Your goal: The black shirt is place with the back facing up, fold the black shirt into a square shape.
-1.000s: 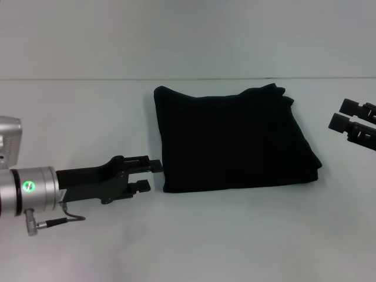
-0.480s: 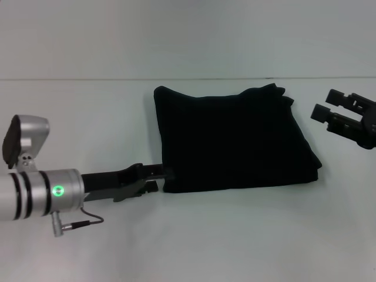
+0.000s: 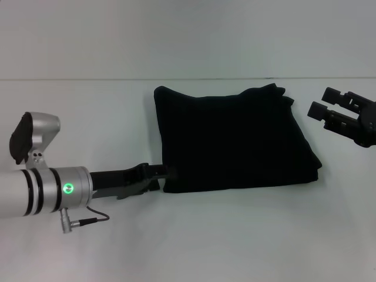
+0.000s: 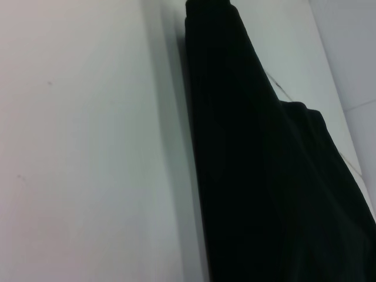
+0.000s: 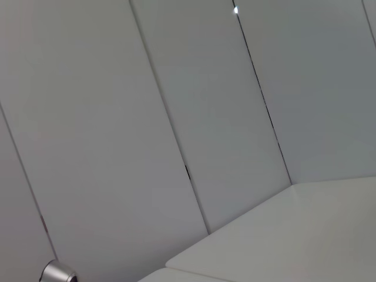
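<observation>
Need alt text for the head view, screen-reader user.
A black shirt, folded into a rough square, lies on a white table. The left gripper sits low at the shirt's near left corner; the right gripper hovers open off its far right side.

shirt [image 3: 235, 138] mid-table [image 3: 88, 117] | left gripper [image 3: 165, 176] at its left edge (near corner) | right gripper [image 3: 320, 104] right, apart

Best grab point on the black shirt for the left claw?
The near-left corner of the black shirt, coming in low from the robot's left. The folded layers stack into a thick edge there, and the left claw is level with it. Right claw hangs off to the right.
</observation>
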Action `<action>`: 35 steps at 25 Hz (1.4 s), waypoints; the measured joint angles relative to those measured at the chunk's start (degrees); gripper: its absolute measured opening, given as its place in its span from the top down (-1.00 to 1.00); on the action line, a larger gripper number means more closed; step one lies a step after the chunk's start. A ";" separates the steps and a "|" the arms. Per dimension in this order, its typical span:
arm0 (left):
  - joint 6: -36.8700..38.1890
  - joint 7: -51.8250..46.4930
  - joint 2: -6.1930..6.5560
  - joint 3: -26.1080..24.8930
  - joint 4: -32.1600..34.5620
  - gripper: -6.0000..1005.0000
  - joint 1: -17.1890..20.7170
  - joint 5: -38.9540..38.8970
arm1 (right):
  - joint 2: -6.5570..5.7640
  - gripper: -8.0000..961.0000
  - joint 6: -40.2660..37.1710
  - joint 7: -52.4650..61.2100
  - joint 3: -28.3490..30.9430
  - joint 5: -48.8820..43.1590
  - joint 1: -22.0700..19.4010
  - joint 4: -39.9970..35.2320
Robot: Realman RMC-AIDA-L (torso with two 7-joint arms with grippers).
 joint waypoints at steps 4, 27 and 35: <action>-0.77 -0.39 -0.54 1.45 -0.05 -0.30 -0.92 0.02 | 0.05 -0.58 -0.02 0.06 0.08 0.02 0.03 0.06; 2.21 -1.03 0.30 2.76 0.42 0.86 -0.89 -0.35 | -0.34 -0.58 0.04 2.56 0.20 0.11 -0.07 0.05; 9.82 -0.42 1.91 -3.99 5.22 0.94 6.24 -0.17 | -0.29 -0.58 0.36 3.02 0.20 0.11 -0.32 0.04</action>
